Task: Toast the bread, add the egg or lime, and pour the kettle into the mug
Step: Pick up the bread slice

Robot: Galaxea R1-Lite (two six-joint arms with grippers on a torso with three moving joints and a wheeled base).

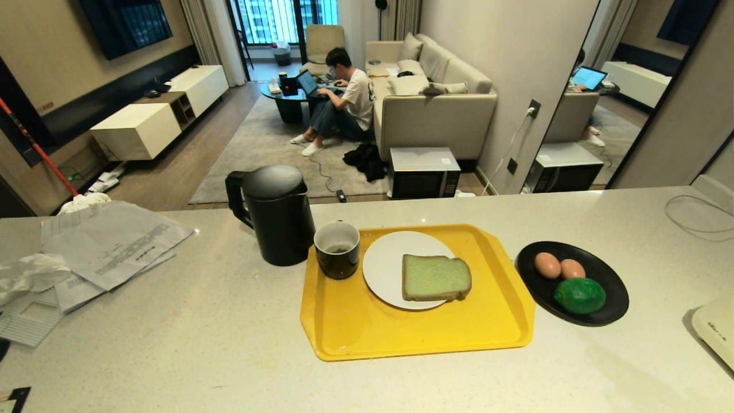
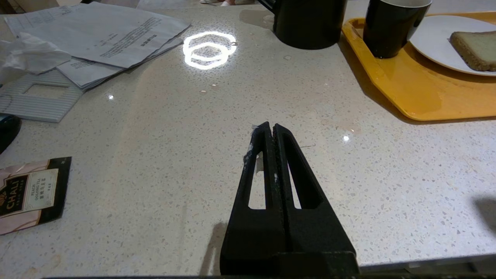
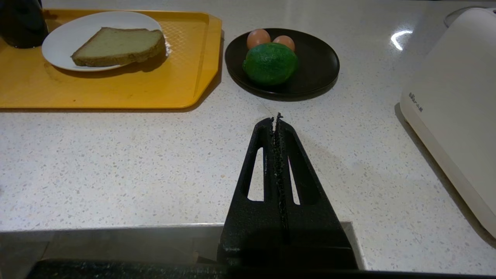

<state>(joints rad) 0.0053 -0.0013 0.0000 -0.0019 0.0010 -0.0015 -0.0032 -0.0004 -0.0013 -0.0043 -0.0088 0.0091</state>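
Both claws clenched empty: left gripper [image 2: 271, 130], right gripper [image 3: 277, 120]. Bread [image 1: 436, 278] sits mid-frame on the plate [image 1: 384, 269], overhanging its rim, so a sloppy pinch could tear it or drag the plate.

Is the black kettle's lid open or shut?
Shut. The kettle stands upright on the counter, its domed lid sitting flat on top with no gap.

Beige sofa [image 1: 436, 97], grey rug [image 1: 269, 149], wood floor [image 1: 172, 172], white low cabinets [image 1: 137, 129], bright balcony window [image 1: 281, 20]

Even indoor light, sharp focus, ring-shaped glare on the countertop [image 2: 209, 50].
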